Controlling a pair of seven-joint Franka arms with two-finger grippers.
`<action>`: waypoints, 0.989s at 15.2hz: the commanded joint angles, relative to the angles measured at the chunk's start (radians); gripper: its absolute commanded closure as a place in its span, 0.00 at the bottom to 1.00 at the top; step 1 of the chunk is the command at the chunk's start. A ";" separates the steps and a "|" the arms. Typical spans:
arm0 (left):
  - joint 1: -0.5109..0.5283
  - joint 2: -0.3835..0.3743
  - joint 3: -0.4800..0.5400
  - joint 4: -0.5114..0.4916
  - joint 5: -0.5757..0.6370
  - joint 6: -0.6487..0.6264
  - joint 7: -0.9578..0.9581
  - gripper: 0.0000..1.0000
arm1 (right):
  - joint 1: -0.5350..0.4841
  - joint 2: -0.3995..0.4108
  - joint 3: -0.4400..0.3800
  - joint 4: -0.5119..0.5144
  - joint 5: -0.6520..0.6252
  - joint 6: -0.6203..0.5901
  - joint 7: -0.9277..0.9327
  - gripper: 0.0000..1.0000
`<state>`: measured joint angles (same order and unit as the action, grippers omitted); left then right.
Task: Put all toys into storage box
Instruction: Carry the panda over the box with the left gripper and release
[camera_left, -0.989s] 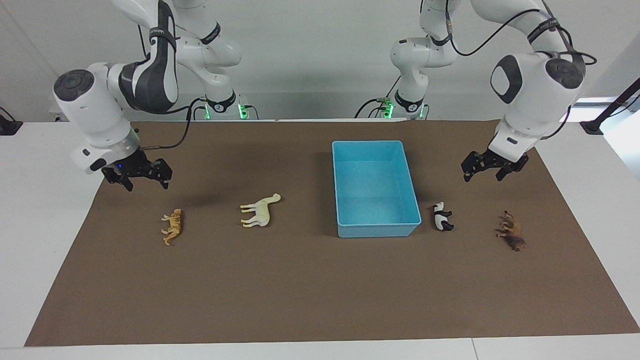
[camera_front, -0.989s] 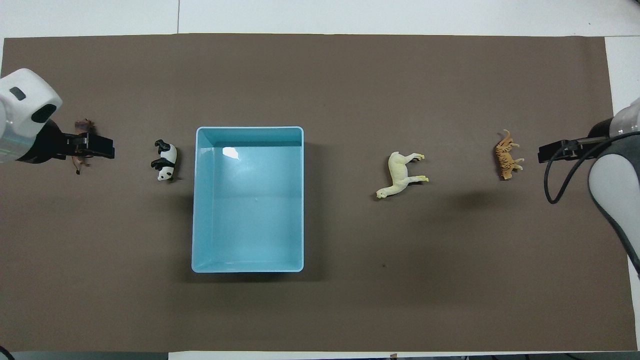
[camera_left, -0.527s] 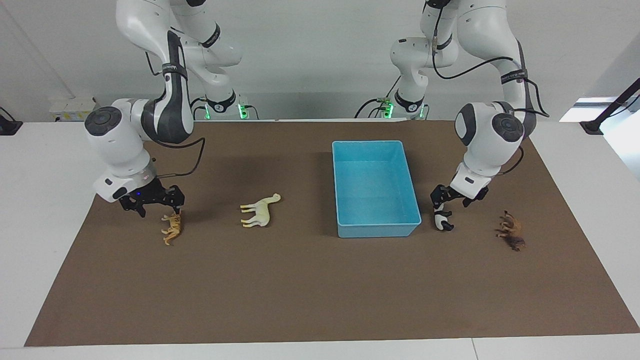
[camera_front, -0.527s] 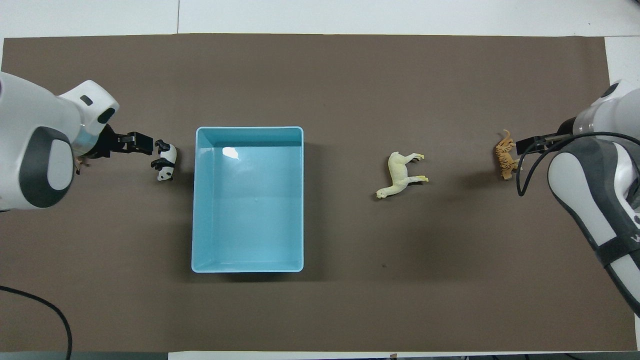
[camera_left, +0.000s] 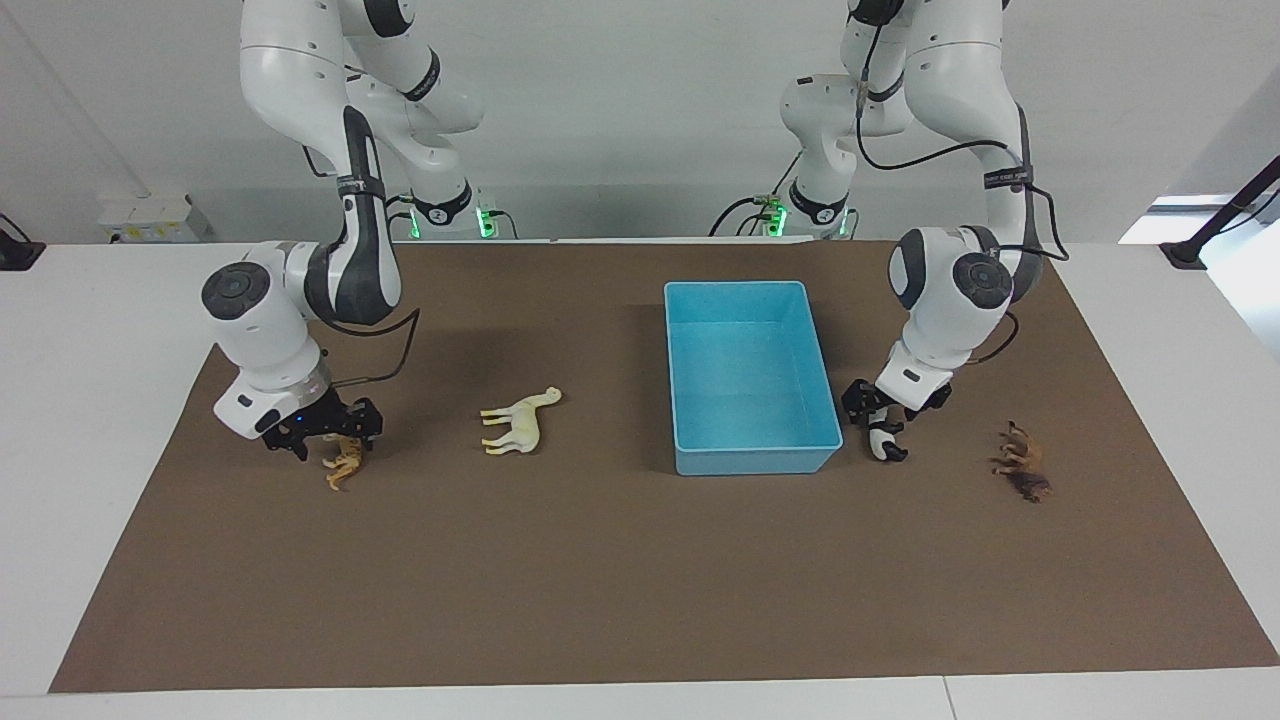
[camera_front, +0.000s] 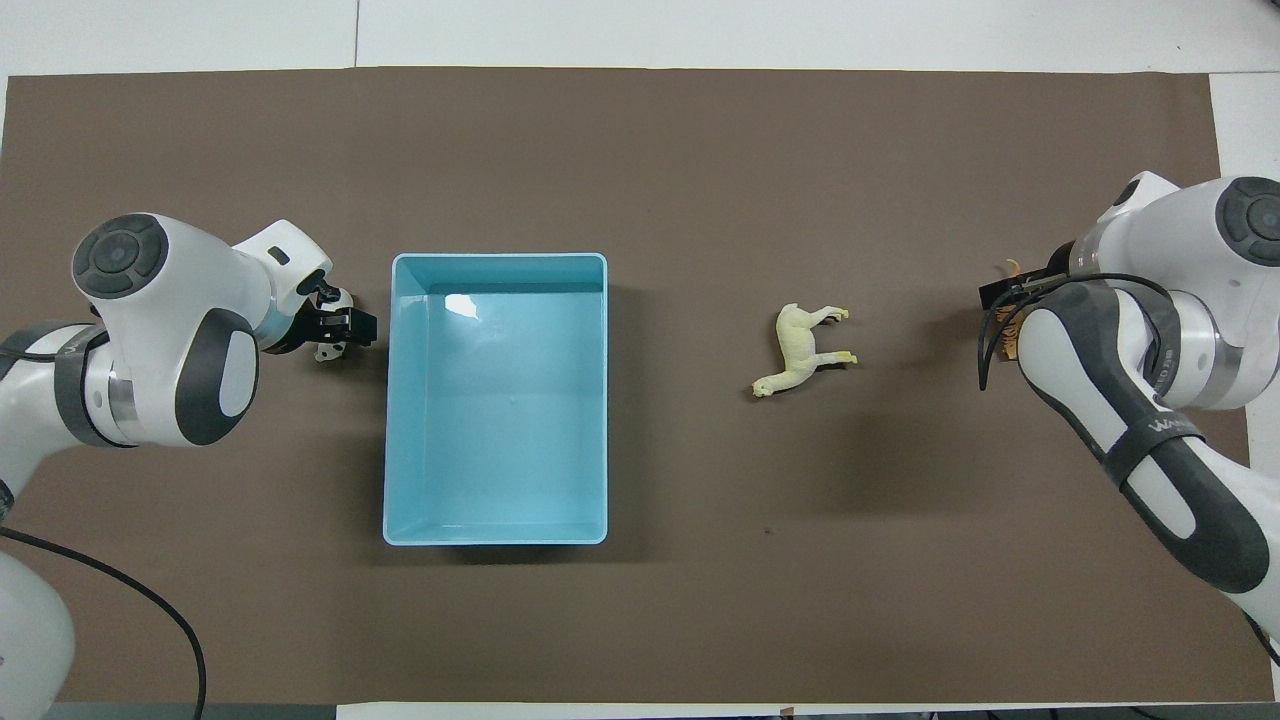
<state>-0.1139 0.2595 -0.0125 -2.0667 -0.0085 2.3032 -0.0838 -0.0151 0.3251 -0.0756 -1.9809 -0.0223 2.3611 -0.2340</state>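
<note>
The light blue storage box (camera_left: 755, 460) stands open and empty; in the overhead view its rim (camera_front: 497, 258) shows. My left gripper (camera_left: 880, 412) is down over the black-and-white panda (camera_left: 886, 442), fingers open on either side of it; the overhead view shows this gripper (camera_front: 340, 322) covering most of the panda (camera_front: 326, 351). My right gripper (camera_left: 322, 438) is open, low over the orange tiger (camera_left: 343, 464); from overhead this gripper (camera_front: 1005, 300) hides most of the tiger (camera_front: 1007, 343). The cream camel (camera_left: 520, 420) (camera_front: 800, 350) lies between tiger and box. The brown lion (camera_left: 1022, 462) lies toward the left arm's end.
Everything sits on a brown mat (camera_left: 640, 580) on a white table. In the overhead view the left arm hides the lion. A black stand (camera_left: 1190, 250) is at the table's corner by the left arm's end.
Both arms have come down from above the mat. The left gripper has dropped onto the panda beside the box, the right gripper onto the tiger. No toy has moved.
</note>
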 joint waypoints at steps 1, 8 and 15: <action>0.000 0.001 0.006 -0.007 0.021 0.018 -0.019 0.48 | -0.006 0.011 0.004 -0.016 0.013 0.037 0.025 0.00; 0.030 0.018 0.006 0.232 0.012 -0.304 -0.071 1.00 | -0.023 0.006 0.004 -0.038 0.016 0.027 0.074 0.00; -0.082 -0.186 -0.049 0.351 -0.053 -0.726 -0.428 1.00 | -0.013 0.000 0.005 -0.059 0.021 0.040 0.172 1.00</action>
<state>-0.1152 0.1505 -0.0546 -1.6529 -0.0503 1.6042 -0.3736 -0.0276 0.3410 -0.0777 -2.0149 -0.0182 2.3751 -0.0995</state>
